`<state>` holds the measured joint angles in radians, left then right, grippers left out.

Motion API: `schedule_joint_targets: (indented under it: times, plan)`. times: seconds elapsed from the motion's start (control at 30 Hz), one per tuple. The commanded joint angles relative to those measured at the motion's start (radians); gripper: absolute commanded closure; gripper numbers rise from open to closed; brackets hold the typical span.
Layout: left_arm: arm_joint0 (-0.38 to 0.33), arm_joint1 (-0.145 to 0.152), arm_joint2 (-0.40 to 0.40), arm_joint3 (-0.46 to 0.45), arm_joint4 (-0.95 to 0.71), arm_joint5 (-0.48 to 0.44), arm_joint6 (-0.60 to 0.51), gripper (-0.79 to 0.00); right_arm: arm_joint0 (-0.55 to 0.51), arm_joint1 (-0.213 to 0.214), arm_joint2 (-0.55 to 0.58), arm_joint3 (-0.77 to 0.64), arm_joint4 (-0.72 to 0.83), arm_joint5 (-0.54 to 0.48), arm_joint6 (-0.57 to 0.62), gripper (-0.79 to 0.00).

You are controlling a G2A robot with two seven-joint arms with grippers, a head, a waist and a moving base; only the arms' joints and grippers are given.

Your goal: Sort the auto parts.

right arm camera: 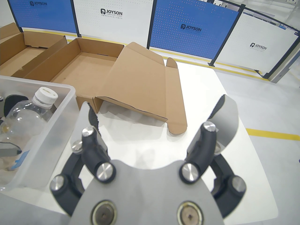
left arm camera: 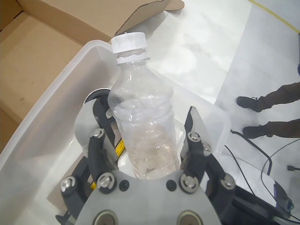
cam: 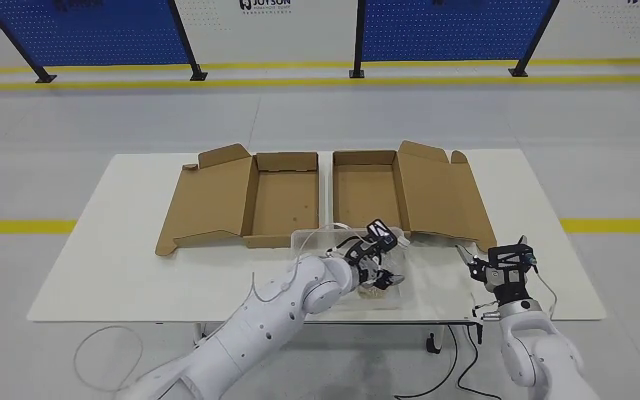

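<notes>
White flat table [cam: 120, 250]. Two open brown cardboard boxes side by side, left box [cam: 285, 200] and right box [cam: 365, 195], flaps laid out. Clear plastic bin [left arm camera: 46, 108], rounded rim, at the table's near edge before the boxes. Clear ribbed bottle [left arm camera: 143, 118], white cap, inside the bin, between my left gripper's [left arm camera: 145, 105] spread jaws, not pinched. My right gripper [right arm camera: 155, 101]: jaws spread over bare table beside the bin

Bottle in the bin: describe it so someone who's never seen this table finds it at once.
On the white table, a clear plastic bin sits at the near edge, in front of two open cardboard boxes. The bottle is inside it, between the open fingers of the left hand. Of the bin's contents, it alone is see-through, with a white cap; the part beside it is metal.
</notes>
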<state>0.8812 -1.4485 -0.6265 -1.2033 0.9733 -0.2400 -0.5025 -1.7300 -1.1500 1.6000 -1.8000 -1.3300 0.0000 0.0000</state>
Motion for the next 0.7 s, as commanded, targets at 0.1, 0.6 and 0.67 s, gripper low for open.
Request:
schedule_joint_targets:
  times: [0.1,0.6,0.67]
  plan:
    - [-0.009,-0.010,0.006,0.014,0.007,0.002,0.002,-0.610,0.000,0.000,0.000,0.000,0.000,0.000,0.000,-0.785]
    - [0.001,-0.020,-0.021,0.011,0.040,0.017,0.027,-0.302,0.000,0.000,0.000,0.000,0.000,0.000,0.000,-0.785]
    - [0.004,-0.020,-0.025,0.009,0.046,0.017,0.029,-0.249,0.000,0.000,0.000,0.000,0.000,0.000,0.000,-0.785]
